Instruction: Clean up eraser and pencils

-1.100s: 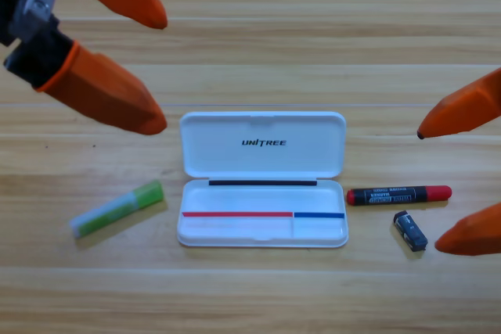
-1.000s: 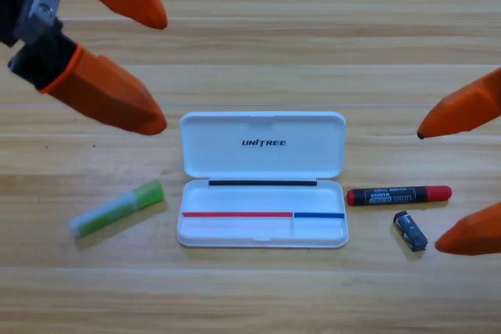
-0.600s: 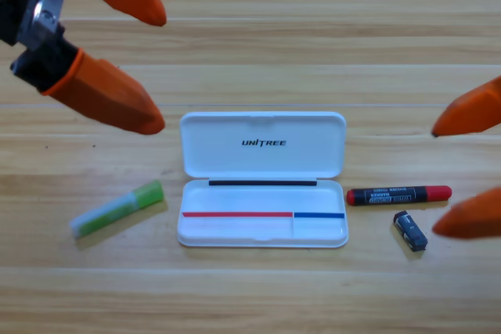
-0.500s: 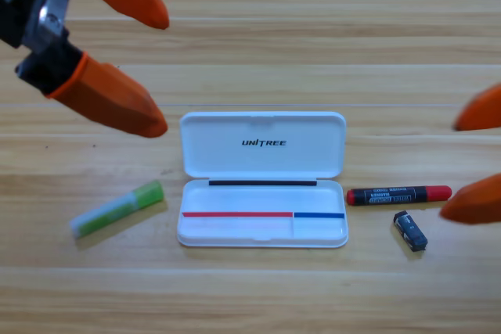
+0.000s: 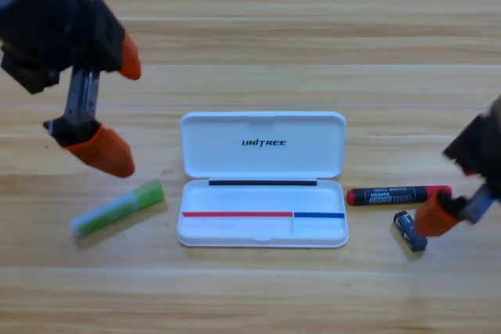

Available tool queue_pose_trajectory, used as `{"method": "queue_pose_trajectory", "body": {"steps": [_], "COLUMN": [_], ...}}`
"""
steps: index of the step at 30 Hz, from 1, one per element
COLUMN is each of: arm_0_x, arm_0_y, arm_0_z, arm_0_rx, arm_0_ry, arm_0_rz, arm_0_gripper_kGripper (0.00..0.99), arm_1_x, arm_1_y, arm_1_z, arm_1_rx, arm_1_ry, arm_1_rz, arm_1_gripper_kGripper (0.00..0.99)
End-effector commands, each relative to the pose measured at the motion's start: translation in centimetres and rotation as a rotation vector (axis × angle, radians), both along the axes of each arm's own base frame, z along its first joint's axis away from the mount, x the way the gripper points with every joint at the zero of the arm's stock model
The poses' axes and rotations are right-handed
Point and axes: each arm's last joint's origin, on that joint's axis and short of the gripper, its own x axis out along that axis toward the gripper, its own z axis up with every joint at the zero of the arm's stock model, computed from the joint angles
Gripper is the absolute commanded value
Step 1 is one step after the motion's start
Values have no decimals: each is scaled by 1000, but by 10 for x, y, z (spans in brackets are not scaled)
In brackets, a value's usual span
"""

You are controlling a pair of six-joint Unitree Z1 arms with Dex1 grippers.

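Note:
The pale pencil with the lime-green end (image 5: 117, 209) lies slanted on the table, left of the open white case (image 5: 263, 179). My left gripper (image 5: 117, 105) hangs open above and left of it, holding nothing. The red-ended pencil with the black printed barrel (image 5: 399, 194) lies level just right of the case. Below its right half sits the small dark eraser (image 5: 409, 231). My right gripper (image 5: 448, 207) has come down at the right edge, close beside the eraser and over the red pencil's right tip.
The case's lid (image 5: 263, 145) stands open towards the back, and its tray (image 5: 319, 231) faces the front. Bare wooden table (image 5: 258, 295) lies in front of the case and behind it.
Both arms have swung in and down. The left gripper has dropped towards the green pencil. The right gripper has moved left and now points down beside the eraser.

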Motion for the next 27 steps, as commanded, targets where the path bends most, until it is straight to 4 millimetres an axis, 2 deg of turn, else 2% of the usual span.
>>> {"method": "queue_pose_trajectory", "body": {"steps": [1,6,13,17,24,27], "arm_0_x": [35,77,119,127,134,137], "arm_0_y": [1,12,31,32,27,25], "arm_0_z": [-28,-49,-80,-95,-115,-122], "arm_0_rx": [123,207,241,268,282,286], "arm_0_ry": [38,50,141,177,210,224], "arm_0_rz": [75,199,321,343,362,377], "arm_0_gripper_kGripper": [988,989,990,990,990,990], "arm_1_x": [42,58,70,73,71,70], "arm_1_y": [16,24,31,35,37,38], "arm_1_z": [-61,-87,-102,-107,-115,-117], "arm_1_rx": [-143,-182,-192,-188,-170,-156], "arm_1_ry": [130,168,194,206,259,286], "arm_1_rz": [-90,-157,-193,-196,-227,-225], "arm_1_gripper_kGripper": [983,962,917,839,808,623]}}
